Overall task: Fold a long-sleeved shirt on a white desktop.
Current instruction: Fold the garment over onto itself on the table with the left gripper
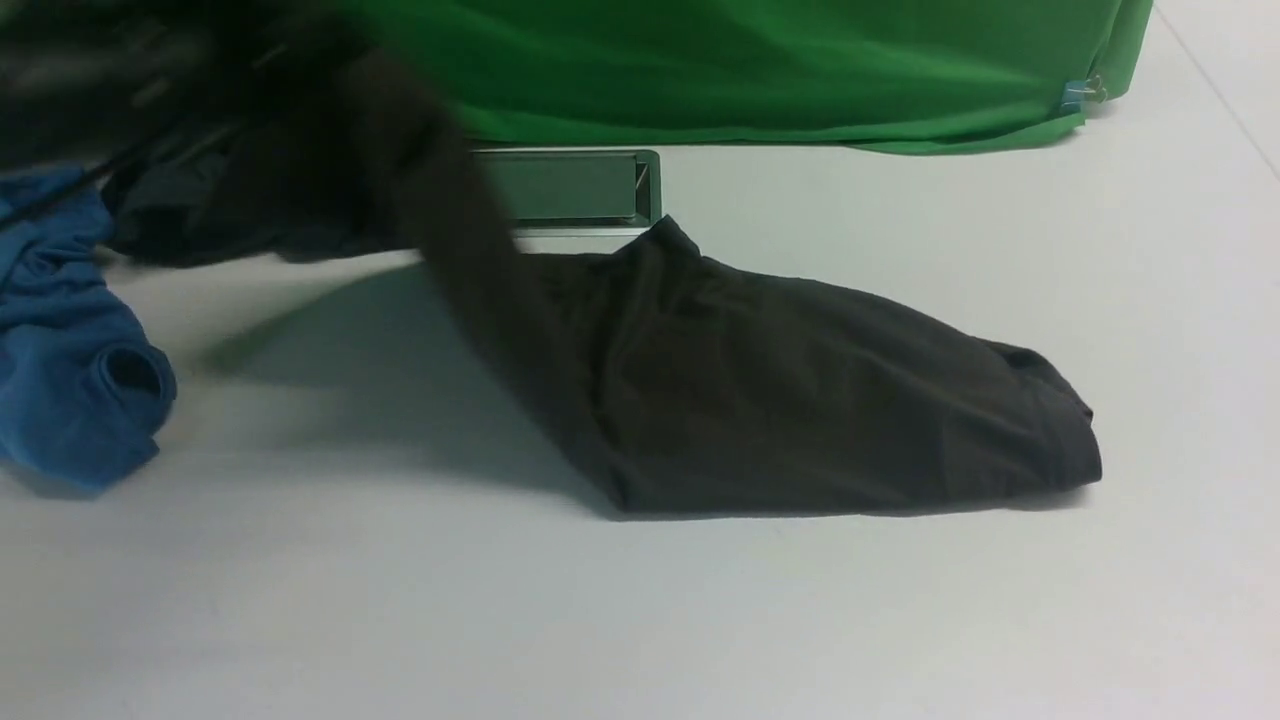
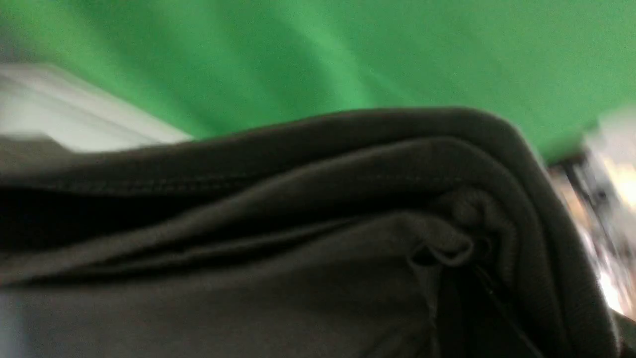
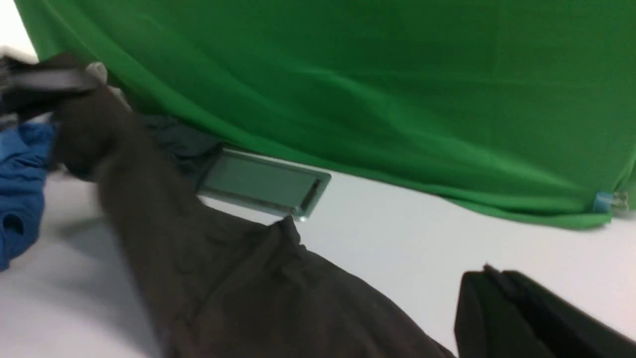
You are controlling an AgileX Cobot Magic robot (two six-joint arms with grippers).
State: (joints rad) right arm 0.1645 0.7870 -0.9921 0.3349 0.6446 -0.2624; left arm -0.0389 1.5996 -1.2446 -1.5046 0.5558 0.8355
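On the left of the front view lie 1 blue shirt and 1 dark grey garment. The left gripper, blurred at the top left, has its fingers closed on the black long-sleeved shirt, pulling 1 part of it up off the white desktop; the rest lies at the centre. 1 grey hatch sits behind, under 1 green cloth. No writing is readable. The right gripper is closed, holding nothing.

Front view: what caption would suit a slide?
Black long-sleeved shirt partly folded on the white desktop, one end lifted left beside a blue shirt.
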